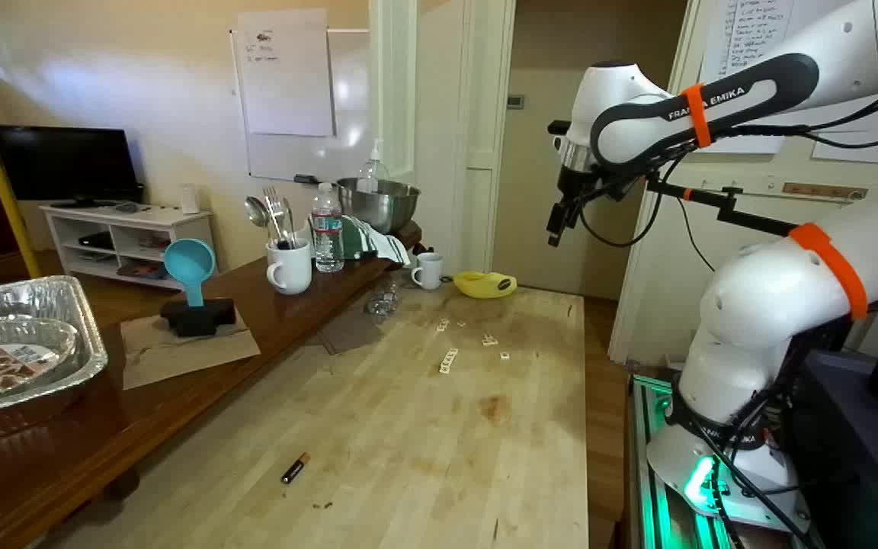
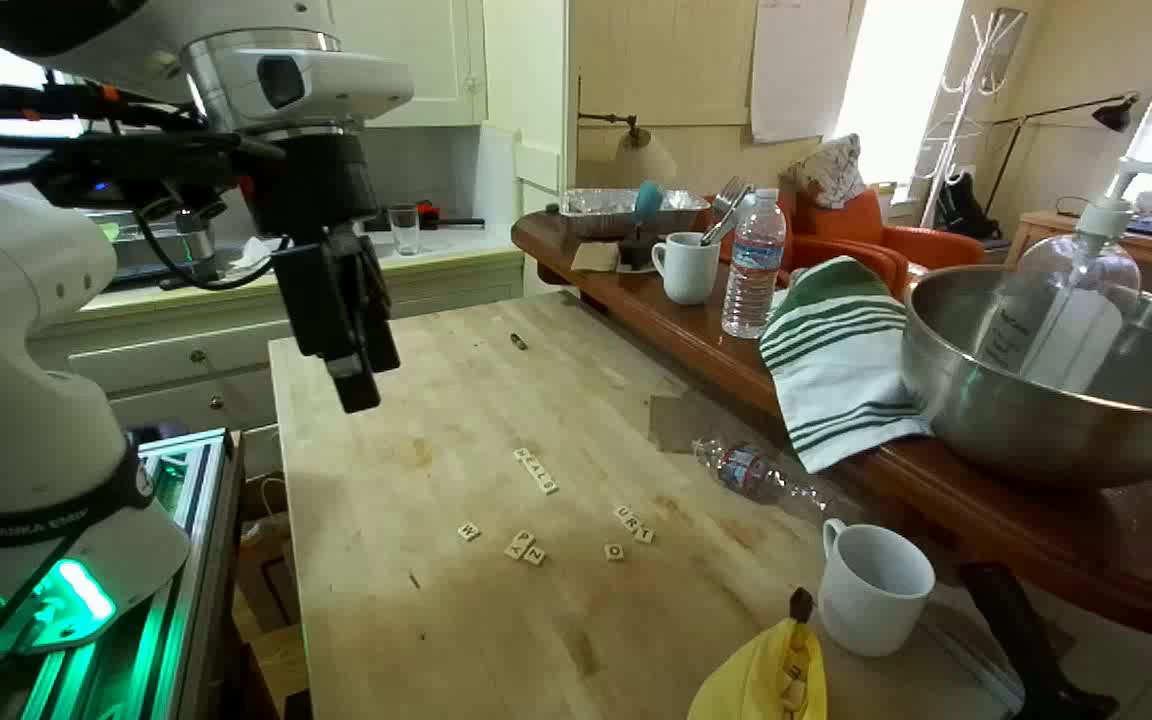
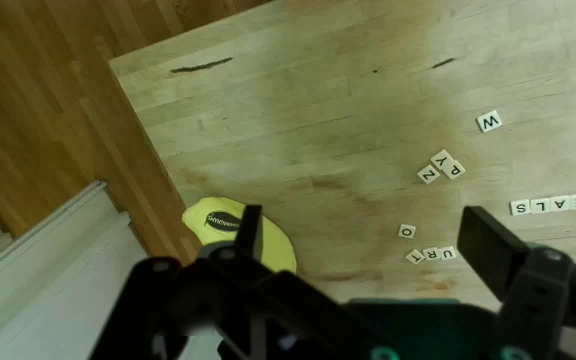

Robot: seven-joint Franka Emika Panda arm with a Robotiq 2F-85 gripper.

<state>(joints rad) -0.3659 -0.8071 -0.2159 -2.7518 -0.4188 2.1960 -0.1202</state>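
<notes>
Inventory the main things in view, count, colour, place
Letter tiles: 13, cream, table
Banana-shaped pouch: 1, yellow, table
Battery: 1, black and copper, table
Mugs: 2, white, near pouch and on counter
Water bottles: 2, clear, table and counter
Metal bowl: 1, silver, counter
Pump bottle: 1, clear, in bowl
Towel: 1, green and white, counter edge
Scoop: 1, teal, counter
Foil tray: 1, silver, counter
Robot arm: 1, white, beside table
Gripper: 1, black, open above table

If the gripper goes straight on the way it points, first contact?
Most likely the wooden tabletop: the gripper points down at it, open. In the wrist view the O tile shows between the jaws; depth is unclear, so hitting it first isn't ruled out.
</notes>
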